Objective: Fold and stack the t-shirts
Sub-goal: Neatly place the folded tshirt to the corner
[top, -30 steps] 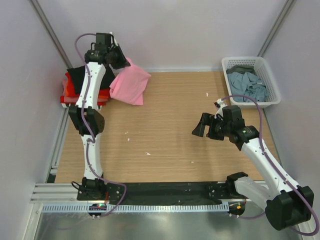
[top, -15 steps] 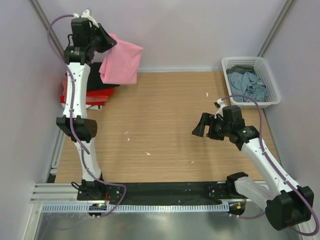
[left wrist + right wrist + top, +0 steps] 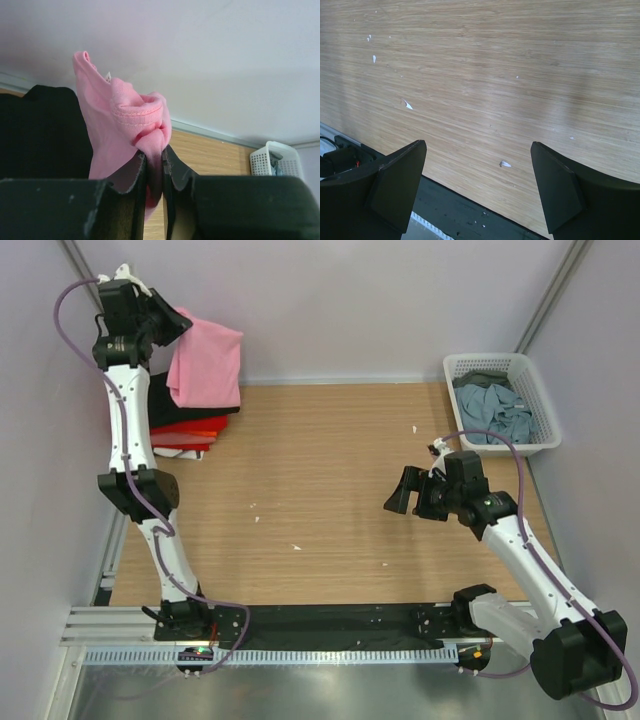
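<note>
**Pink t-shirt held aloft over the stack, ready to set down**

Your left gripper (image 3: 168, 324) is raised high in the upper left of the overhead frame, and the pink t-shirt (image 3: 205, 365) hangs from it. In the left wrist view the two fingers (image 3: 137, 175) are clamped tight on a bunched hem of the pink cloth, with almost no gap between them. The shirt dangles clear of the table (image 3: 330, 470), just above and a little to the right of the stack (image 3: 185, 430) at the left edge. That pile shows black on top, then red, then a strip of orange.

Your right gripper (image 3: 402, 495) hovers over bare wood at centre right, its jaws spread wide and grasping nothing. The white lattice basket (image 3: 545, 405) in the upper right holds a grey-blue t-shirt (image 3: 497, 412) and some darker cloth behind it.

This looks like the stacking step for the pink shirt. It hangs by one pinch point, so whatever fold it has may slump. For the next move, lower it slowly and lay its free edge on the black layer first. Then drag towards the left edge so it settles flat and square on the pile, and let go only once it rests there. After that, the basket's shirts are left for you.
</note>
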